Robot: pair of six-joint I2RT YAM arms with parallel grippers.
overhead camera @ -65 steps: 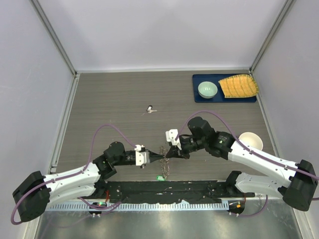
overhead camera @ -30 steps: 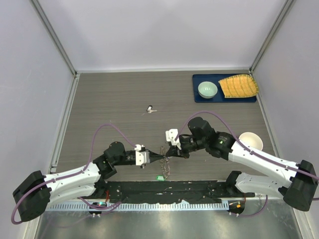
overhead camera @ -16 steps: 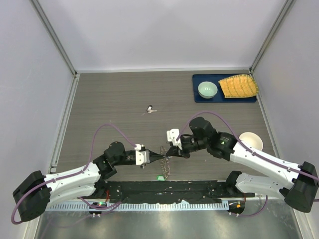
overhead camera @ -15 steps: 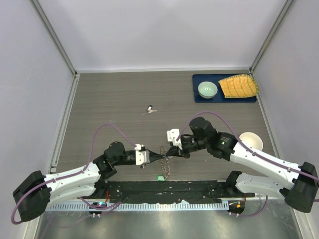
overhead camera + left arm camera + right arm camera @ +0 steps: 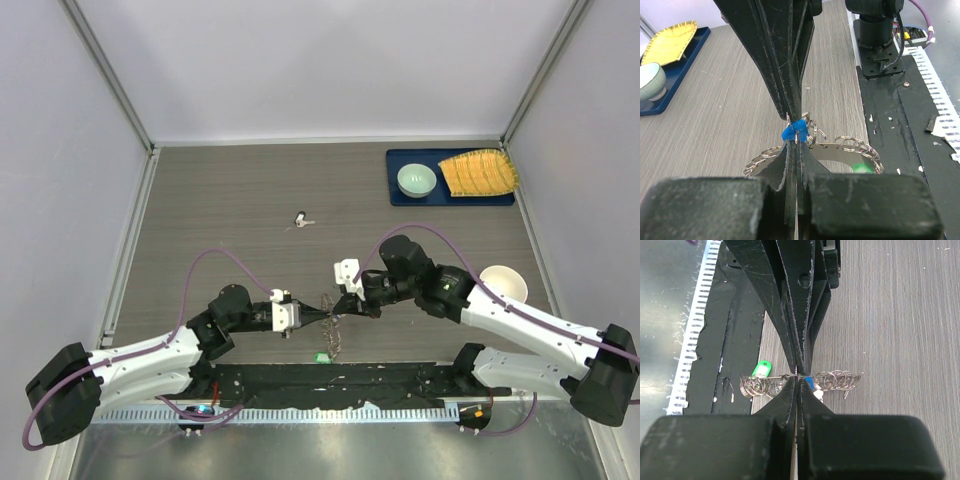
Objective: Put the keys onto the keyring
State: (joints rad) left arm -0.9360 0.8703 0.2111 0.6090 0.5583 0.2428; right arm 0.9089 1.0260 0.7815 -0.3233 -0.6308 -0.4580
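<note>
Wood-grain tbl (image 5: 250,190) — blue tray (image 5: 396,160), white bowl (image 5: 505,281).

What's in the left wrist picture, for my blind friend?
Two shut grippers meet at the blue key: the left gripper from below, the right gripper from above. The bristly keyring shows just beyond.

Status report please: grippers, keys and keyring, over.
Left gripper and right gripper shut, tips meeting at blue key on keyring rim. Green key at keyring's near end. Nothing blocking seen.
</note>
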